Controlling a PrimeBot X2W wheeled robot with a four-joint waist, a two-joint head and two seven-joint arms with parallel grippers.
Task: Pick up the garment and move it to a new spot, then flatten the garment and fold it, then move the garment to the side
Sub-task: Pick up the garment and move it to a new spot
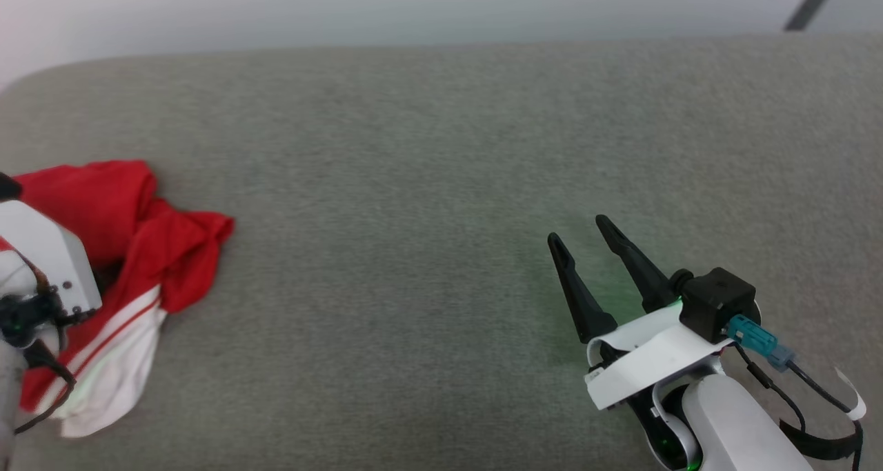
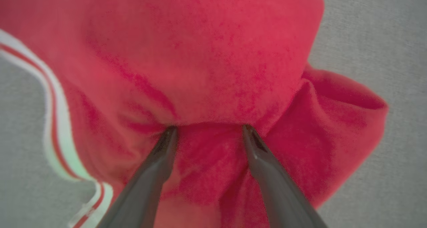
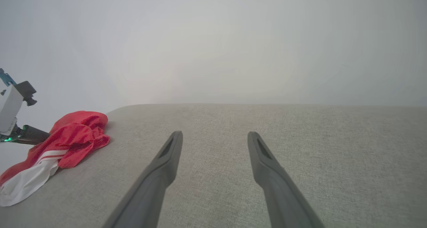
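Garment, a bright red jersey T-shirt with a white sleeve and red-and-white striped trim, lies crumpled in a heap at the left end of the grey woven-fabric cushion, the white sleeve spilling toward the near edge. The left gripper is down on the garment. In its wrist view the two long dark fingers stand wide apart, their tips pressed into the red cloth with a small fold puckered between them, not pinched. In the head view its white housing covers part of the heap at the left edge. The right gripper hangs over bare cushion on the right, well apart from the garment, its dark fingers spread wide with nothing between them. A pale plain wall rises behind the cushion's far edge.
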